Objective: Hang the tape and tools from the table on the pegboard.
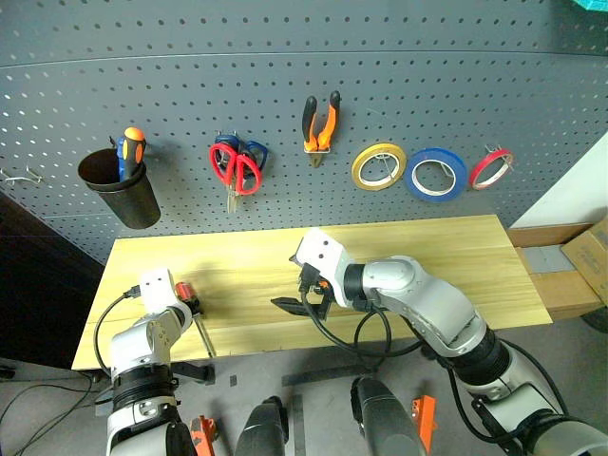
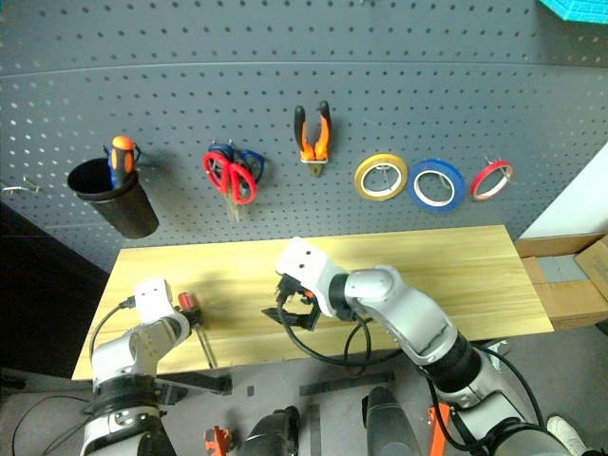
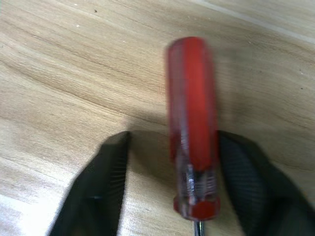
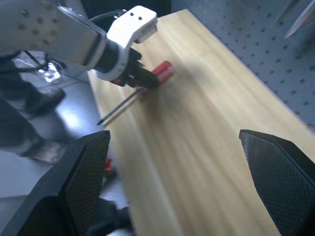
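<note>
The red-handled screwdriver [image 3: 192, 98] lies flat near the front left corner of the table [image 1: 427, 256], its shaft pointing toward the front edge. My left gripper [image 3: 173, 136] is down at the handle. Its fingers [image 3: 101, 187] straddle the handle: one is close against it and a gap remains at the other. My right gripper [image 1: 299, 306] hovers wide open over the table's middle with nothing in it. On the pegboard [image 1: 285, 66] hang the red scissors [image 1: 239, 171], the pliers [image 1: 321, 122] and the red tape [image 1: 491, 168].
A black cup [image 1: 121, 195] with an orange-and-blue screwdriver [image 1: 131, 150] hangs at the pegboard's left. Blue scissors [image 1: 254, 152] share the red scissors' hook. A yellow roll [image 1: 378, 166] and a blue roll [image 1: 436, 174] hang beside the red tape. Cardboard boxes [image 1: 581, 256] stand at the right.
</note>
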